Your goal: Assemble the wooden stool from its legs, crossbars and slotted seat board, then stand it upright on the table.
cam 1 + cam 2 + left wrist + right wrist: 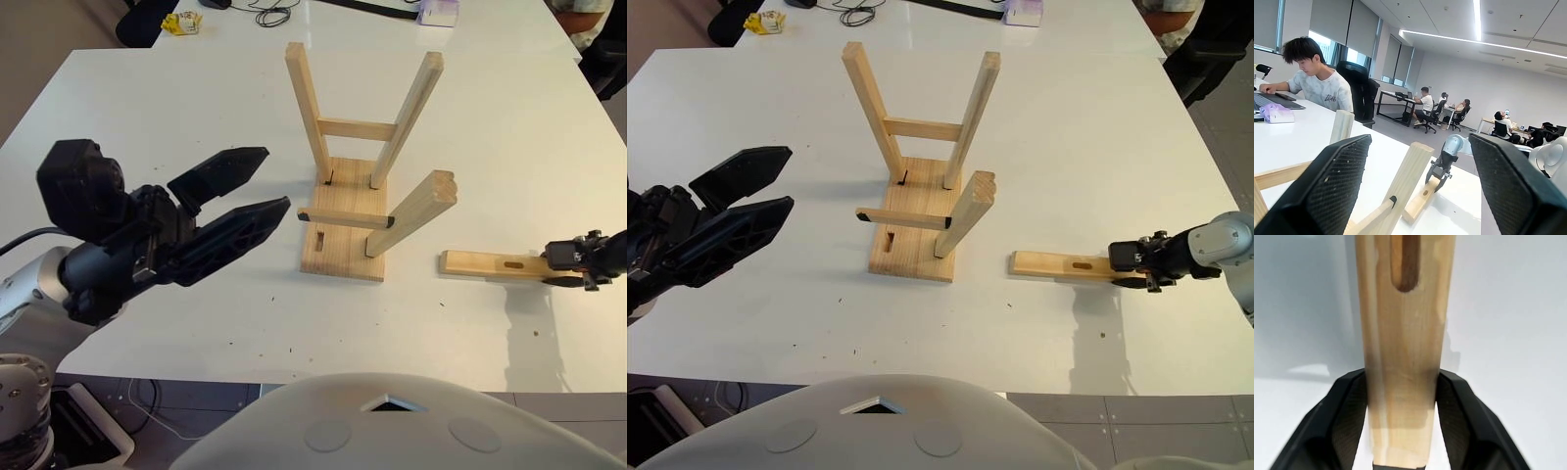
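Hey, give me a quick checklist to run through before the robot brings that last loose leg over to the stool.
1. Right end effector shut on loose leg: ok.
2. Left end effector open, apart from the wood: ok.
3. Seat board flat on table: ok.
4. Fourth slot empty: ok.
5. Near crossbar free end lined up over that slot: cannot tell.

The seat board [343,260] lies flat on the worktop [176,108] — three legs [309,108] stand up from it, two crossbars [355,128] fitted. The fourth leg [485,264] — slotted — lies flat, apart, rightward.
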